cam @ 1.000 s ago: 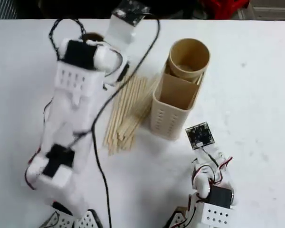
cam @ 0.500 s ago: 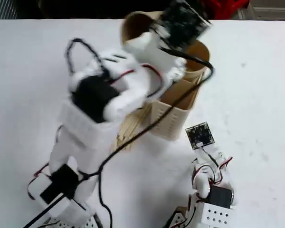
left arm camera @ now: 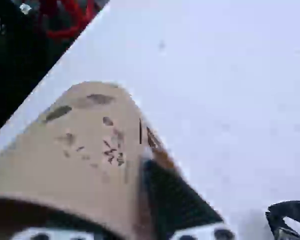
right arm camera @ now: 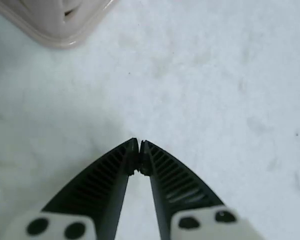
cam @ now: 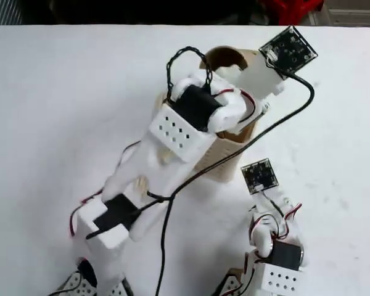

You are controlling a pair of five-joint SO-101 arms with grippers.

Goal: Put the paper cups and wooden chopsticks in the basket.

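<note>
- Swung over from the basket's 9 o'clock a second ago, the left arm [cam: 172, 132] now lies across the basket [cam: 225, 163]. A cup has arrived with it, so letting go looks like the next step (my reading).
- Nearest, at the basket's 5 o'clock, the right gripper [right arm camera: 138, 150] hangs over the white, faintly speckled table [cam: 49, 92]; its ribbed black jaws meet at the tips, holding nothing.
- Middle: the basket is pale, smooth plastic, boxy with rounded corners.
- Farthest, at the basket's 12 o'clock, the left gripper [left arm camera: 142, 167] is clamped on a paper cup [cam: 225, 57]; it is tan matte card, tapered, with its round mouth tipped sideways over the far rim.
- The wooden chopsticks lay loose beside the basket a second ago; likely still to do.
</note>
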